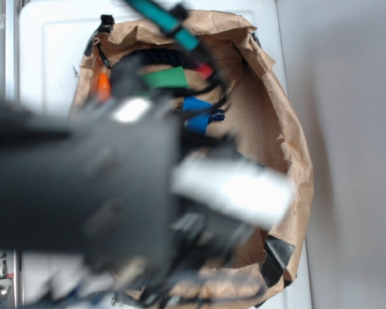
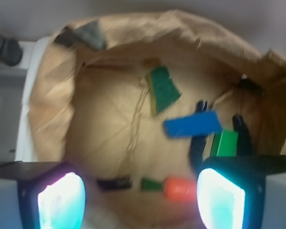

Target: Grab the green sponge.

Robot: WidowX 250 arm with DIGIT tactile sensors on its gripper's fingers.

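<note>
- Exterior view: the blurred robot arm (image 1: 83,187) fills the foreground over a brown paper bag (image 1: 289,148); the jaws' spacing cannot be told here.
- Wrist view: the jaws stand wide and empty; the green sponge (image 2: 163,88) lies on the bag floor, just above a blue piece (image 2: 192,125), well apart from the gripper (image 2: 140,200).

place: lab bench — crumpled paper bin (image 1: 289,148) | white tabletop (image 1: 51,58)
</note>
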